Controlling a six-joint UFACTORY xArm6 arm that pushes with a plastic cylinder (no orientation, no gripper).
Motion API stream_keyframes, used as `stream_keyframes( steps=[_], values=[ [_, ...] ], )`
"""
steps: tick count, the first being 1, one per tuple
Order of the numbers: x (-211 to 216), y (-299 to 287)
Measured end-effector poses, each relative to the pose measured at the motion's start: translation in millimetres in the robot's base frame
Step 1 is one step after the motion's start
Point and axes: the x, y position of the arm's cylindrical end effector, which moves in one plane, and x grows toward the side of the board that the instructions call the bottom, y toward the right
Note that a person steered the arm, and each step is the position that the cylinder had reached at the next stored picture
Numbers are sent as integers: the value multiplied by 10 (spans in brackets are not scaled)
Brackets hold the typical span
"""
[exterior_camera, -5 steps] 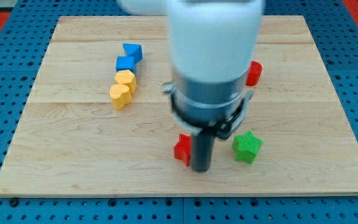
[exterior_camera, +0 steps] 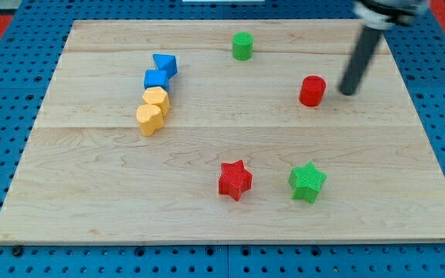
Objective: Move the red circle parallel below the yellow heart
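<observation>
light: bright, even | shadows: soft, short (under blocks) | focus: sharp | glare: faint sheen on board (exterior_camera: pixel 230 224)

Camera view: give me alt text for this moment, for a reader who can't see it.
My tip rests just right of the red circle on a wooden board. At left, two blue blocks and two yellow blocks form a chain; a green cylinder sits up top, a red star and green star below.

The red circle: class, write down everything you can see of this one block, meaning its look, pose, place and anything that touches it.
The red circle is a short, upright cylinder of plain red, matte like plastic, with a flat round top. It stands on the wooden board in the view's upper right part. My tip is just to its right, with a narrow gap showing, so nothing but the board touches it. No other block stands near it.
</observation>
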Motion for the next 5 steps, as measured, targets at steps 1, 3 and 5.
stream_keyframes(
  steps=[1,3,5],
  values=[
    [-435,-396],
    [-20,-721],
    [740,-539]
  ],
)
